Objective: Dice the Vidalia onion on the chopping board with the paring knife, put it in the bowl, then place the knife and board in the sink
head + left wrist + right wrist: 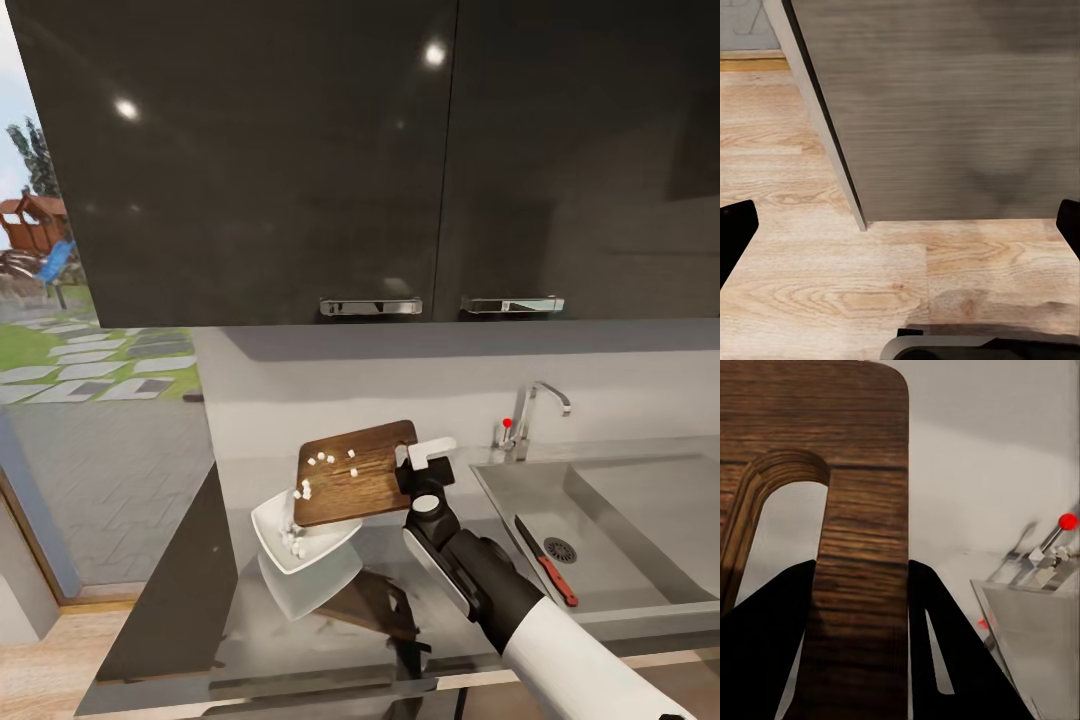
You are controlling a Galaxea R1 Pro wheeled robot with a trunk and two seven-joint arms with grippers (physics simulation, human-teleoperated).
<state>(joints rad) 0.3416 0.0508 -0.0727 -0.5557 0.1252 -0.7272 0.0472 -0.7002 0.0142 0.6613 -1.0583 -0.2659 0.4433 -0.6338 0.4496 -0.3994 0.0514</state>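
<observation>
The right gripper (pixel 418 462) is clamped on the slotted end of the chopping board (pixel 357 472), which it holds raised and tilted, long axis running down toward the bowl (pixel 300 545) at its low end. Diced onion (pixel 328 465) clings to the board; some cubes already lie in the bowl, which itself stands upright on the countertop (pixel 330 640). The paring knife (pixel 545 560) lies in the sink (pixel 620 520). The left gripper (pixel 900 225) hangs spread wide above wooden floor (pixel 832 285).
</observation>
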